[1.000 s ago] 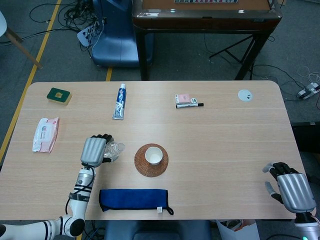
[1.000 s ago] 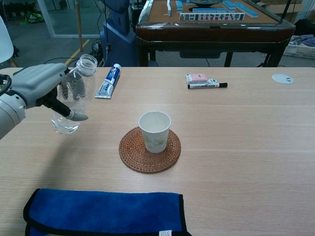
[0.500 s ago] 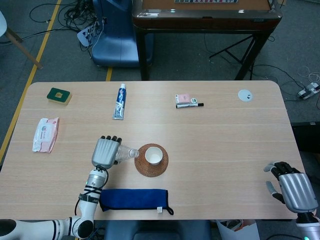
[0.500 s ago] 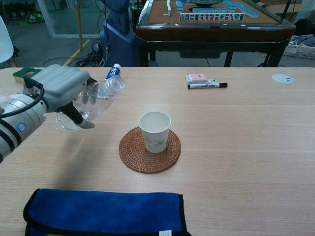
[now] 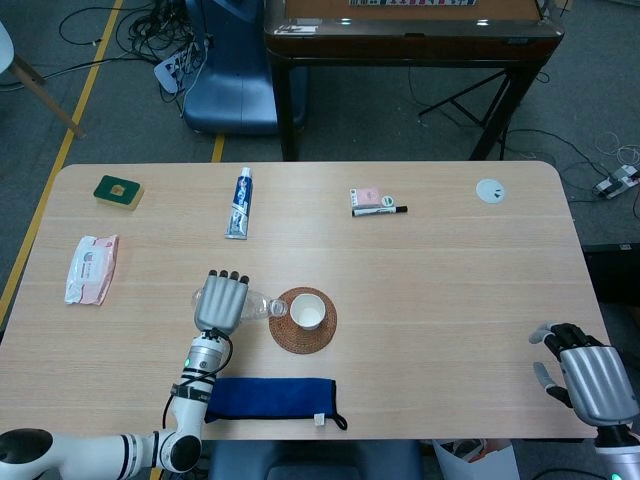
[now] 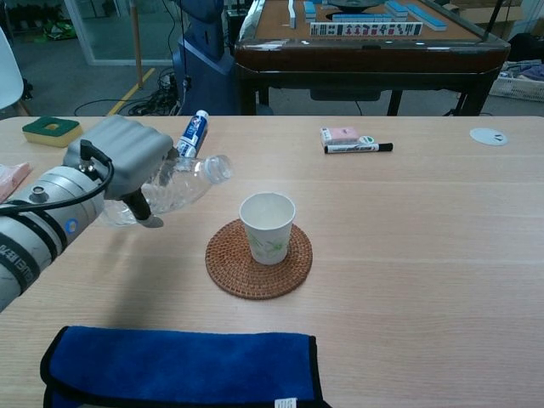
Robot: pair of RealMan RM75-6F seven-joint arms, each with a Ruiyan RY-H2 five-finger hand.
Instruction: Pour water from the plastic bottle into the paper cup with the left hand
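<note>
My left hand (image 5: 222, 301) (image 6: 127, 160) grips a clear plastic bottle (image 6: 174, 187) (image 5: 252, 305) with no cap. The bottle is tipped nearly level, its open mouth pointing right toward a white paper cup (image 6: 268, 227) (image 5: 307, 311). That cup stands upright on a round woven coaster (image 6: 258, 259) (image 5: 302, 320). The bottle's mouth is left of the cup and slightly above its rim, a short gap away. I see no water stream. My right hand (image 5: 590, 380) hangs at the table's near right corner with fingers curled and nothing in it.
A folded blue cloth (image 5: 268, 398) (image 6: 183, 367) lies at the near edge below the coaster. A toothpaste tube (image 5: 241, 202), a marker (image 5: 380, 211) with a pink eraser, a green sponge (image 5: 118, 190), a wipes pack (image 5: 91, 268) and a white disc (image 5: 490, 190) lie farther back.
My left hand has carried the bottle right toward the cup and tipped it from upright to nearly level. The right hand has not moved.
</note>
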